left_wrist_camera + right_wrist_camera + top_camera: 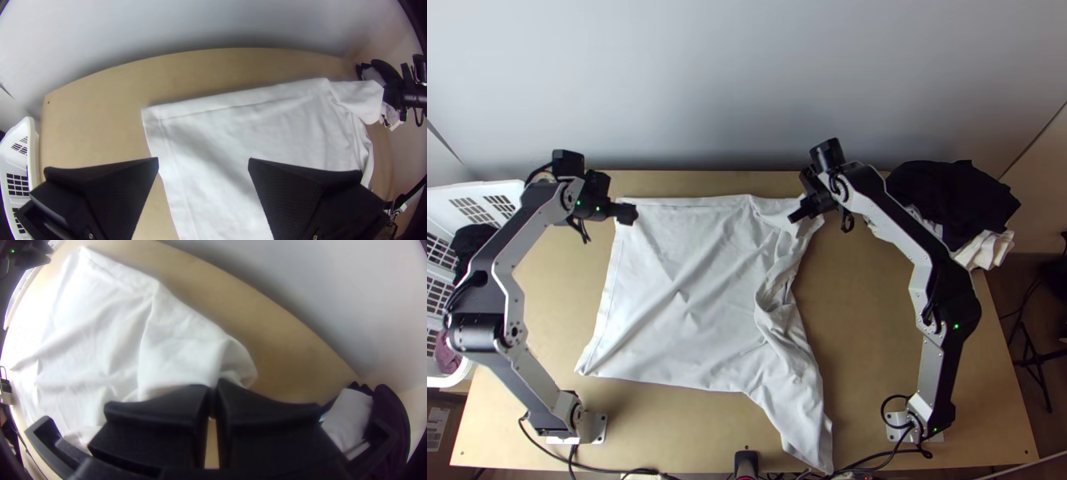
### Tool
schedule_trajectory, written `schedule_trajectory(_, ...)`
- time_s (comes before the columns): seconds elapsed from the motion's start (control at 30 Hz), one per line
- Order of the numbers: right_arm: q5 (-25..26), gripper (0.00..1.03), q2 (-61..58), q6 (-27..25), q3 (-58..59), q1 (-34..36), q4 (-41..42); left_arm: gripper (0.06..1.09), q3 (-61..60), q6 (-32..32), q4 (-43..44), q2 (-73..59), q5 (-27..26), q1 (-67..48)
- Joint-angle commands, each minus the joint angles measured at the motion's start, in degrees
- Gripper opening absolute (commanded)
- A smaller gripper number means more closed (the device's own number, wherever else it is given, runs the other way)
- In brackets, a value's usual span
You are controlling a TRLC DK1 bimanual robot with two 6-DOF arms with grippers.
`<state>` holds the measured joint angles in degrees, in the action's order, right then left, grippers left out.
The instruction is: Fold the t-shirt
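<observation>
White t-shirt (691, 296) mid-frame in top view, mostly spread, right side rumpled, one part trailing to the bottom edge. Left gripper (629, 214), upper left, wide, near shirt's upper-left corner. Right gripper (800, 214), upper centre-right, closed on shirt's upper-right part. White laundry basket (461, 194) at left edge; black clothing (951, 196) piled with white cloth (985, 250), upper right.

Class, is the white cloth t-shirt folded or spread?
The t-shirt is mostly spread: left part nearly flat, right side bunched.
</observation>
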<state>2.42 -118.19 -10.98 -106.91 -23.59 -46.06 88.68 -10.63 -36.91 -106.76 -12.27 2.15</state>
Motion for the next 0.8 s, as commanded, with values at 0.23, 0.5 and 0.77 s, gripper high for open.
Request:
schedule_trajectory(0.23,0.5,0.03,-1.5,0.6,-10.3,0.4,-0.1,0.88,12.8,2.2,1.4,-15.5,5.5,0.8)
schedule_trajectory(0.5,0.6,0.03,-1.4,1.2,-14.6,0.6,-0.6,0.8,14.6,2.7,1.3,-19.6,5.6,0.9)
schedule_trajectory(0.77,0.5,0.03,-1.1,1.6,-17.8,0.5,-1.7,0.8,17.0,2.9,1.1,-22.0,6.9,1.3)
